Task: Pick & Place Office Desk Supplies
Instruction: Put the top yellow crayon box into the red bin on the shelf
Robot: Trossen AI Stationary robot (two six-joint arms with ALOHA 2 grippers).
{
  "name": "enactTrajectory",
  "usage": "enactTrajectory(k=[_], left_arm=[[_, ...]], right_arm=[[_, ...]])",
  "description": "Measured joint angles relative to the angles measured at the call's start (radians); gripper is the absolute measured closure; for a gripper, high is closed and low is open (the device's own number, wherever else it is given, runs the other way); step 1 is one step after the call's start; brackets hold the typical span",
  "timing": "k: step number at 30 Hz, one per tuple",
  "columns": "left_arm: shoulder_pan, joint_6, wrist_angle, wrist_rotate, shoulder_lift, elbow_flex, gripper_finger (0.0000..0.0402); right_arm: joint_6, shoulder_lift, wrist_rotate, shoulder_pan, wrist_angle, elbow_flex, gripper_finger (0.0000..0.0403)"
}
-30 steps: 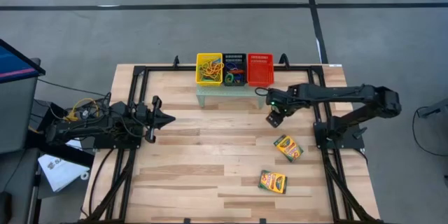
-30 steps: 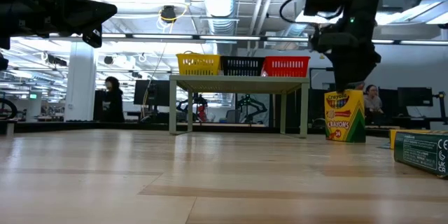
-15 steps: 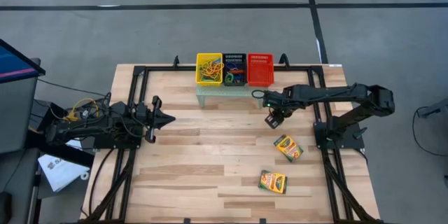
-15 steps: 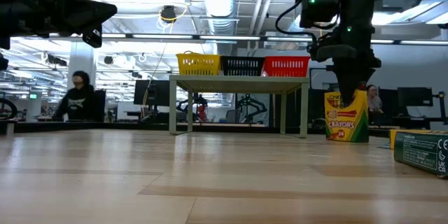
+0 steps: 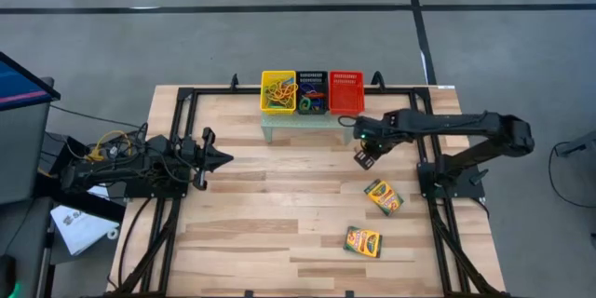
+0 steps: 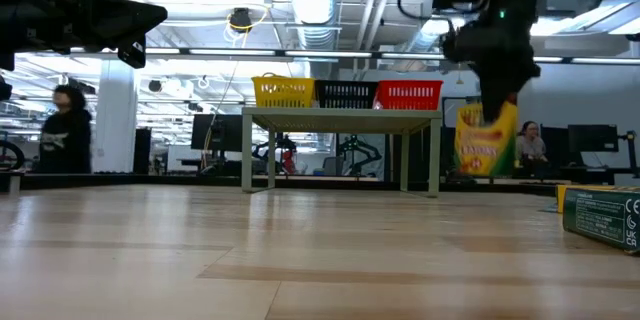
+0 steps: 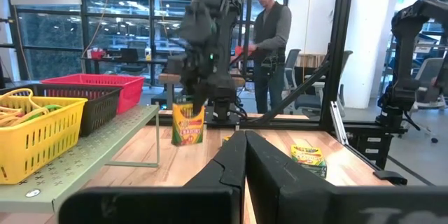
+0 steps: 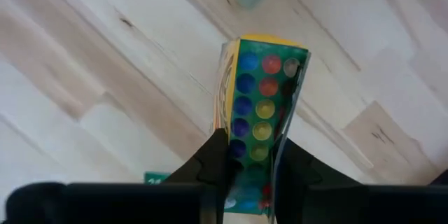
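Low view shows the right tool [image 6: 492, 110] pinching a crayon box [image 6: 486, 142] by its top end and holding it up off the bench [image 6: 300, 250], just beside the little green shelf [image 6: 340, 113]. The box looks light and stiff, made of thin card, so a gentle squeeze on its flat sides seems best; a hard squeeze could dent it. Two more crayon boxes [image 5: 383, 196] lie flat on the bench near the right arm. On the shelf, the yellow basket [image 5: 278, 91] holds many rubber bands [image 5: 281, 90], the black basket [image 5: 312, 92] holds a few, and the red basket [image 5: 345, 92] looks empty. The left tool [image 5: 223, 158] waits pressed together at the left side.
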Motion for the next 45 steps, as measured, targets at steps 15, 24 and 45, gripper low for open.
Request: enactTrajectory(k=[15, 24, 45], left_arm=[[0.0, 0.0, 0.0, 0.0, 0.0, 0.0, 0.0402], [0.0, 0.0, 0.0, 0.0, 0.0, 0.0, 0.0402], [0.0, 0.0, 0.0, 0.0, 0.0, 0.0, 0.0402]], right_arm=[[-0.222, 0.039, 0.008, -0.03, -0.246, 0.517, 0.0338], [-0.533, 0.182, 0.058, -0.184, -0.304, 0.849, 0.0338], [-1.215, 0.507, 0.016, -0.427, -0.403, 1.16, 0.0338]])
